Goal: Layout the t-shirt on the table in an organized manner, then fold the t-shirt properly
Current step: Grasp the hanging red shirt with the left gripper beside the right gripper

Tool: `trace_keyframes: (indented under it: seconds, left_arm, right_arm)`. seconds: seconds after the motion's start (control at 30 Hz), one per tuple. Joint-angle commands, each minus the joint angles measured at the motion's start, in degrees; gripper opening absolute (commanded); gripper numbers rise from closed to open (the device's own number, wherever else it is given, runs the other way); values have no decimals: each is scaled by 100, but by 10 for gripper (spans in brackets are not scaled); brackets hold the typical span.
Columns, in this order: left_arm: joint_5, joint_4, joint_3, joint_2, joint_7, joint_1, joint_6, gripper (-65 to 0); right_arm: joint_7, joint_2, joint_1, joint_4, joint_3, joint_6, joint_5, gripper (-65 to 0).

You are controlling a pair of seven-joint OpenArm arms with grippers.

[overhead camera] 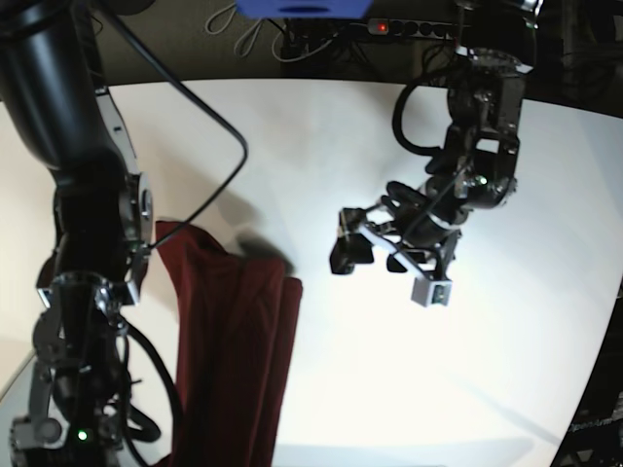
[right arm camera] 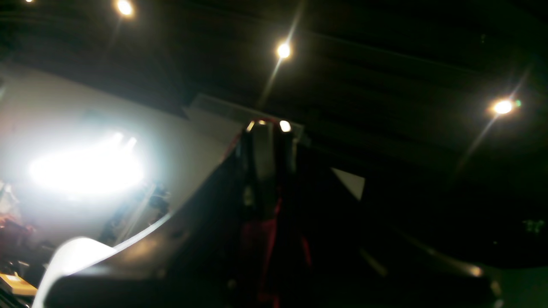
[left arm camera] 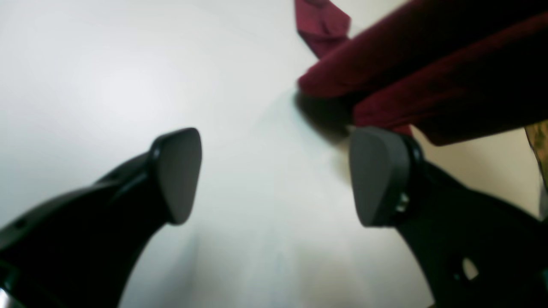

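Left gripper [left arm camera: 274, 175] hovers wide over the table [left arm camera: 107, 85]; right gripper [right arm camera: 267, 128], raised, pinches the t-shirt [overhead camera: 234, 350].

Base view: overhead, facing down on table [overhead camera: 341, 389]. Left wrist: close, low over table [left arm camera: 107, 64], t-shirt [left arm camera: 428, 72] at 2 o'clock, shared with base [overhead camera: 234, 360]. Right wrist: faces up toward ceiling lights [right arm camera: 283, 50].

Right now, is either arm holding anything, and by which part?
The right gripper is shut on the t-shirt, lifting it by one end; which part cannot be told. The left gripper is open, holding nothing.
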Motion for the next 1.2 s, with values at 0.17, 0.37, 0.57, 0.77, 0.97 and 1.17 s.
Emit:
trace_keyframes:
  seconds: [0.17, 0.37, 0.57, 0.77, 0.97, 1.17]
  left_arm:
    - [768, 107, 396, 139, -90, -206, 17, -125]
    - [1365, 107, 1187, 130, -90, -241, 17, -124]
    - [1823, 107, 1600, 103, -670, -189, 17, -124]
    - [2218, 54, 1803, 86, -1488, -30, 17, -124]
    - [2253, -359, 1794, 147, -1558, -92, 17, -124]
    - [2253, -500, 1820, 358, -1567, -206, 17, -124]
  right_arm:
    - [106, -67, 278, 21, 4, -50, -5, -650]
    - [115, -67, 463, -261, -22, -50, -5, -650]
    - [115, -67, 498, -270, -31, -50, -5, -650]
    - [115, -67, 498, -270, -40, -50, -5, -650]
    - [141, -67, 498, -261, -40, -50, -5, -650]
    - [115, -155, 569, -314, -49, -50, -5, -650]
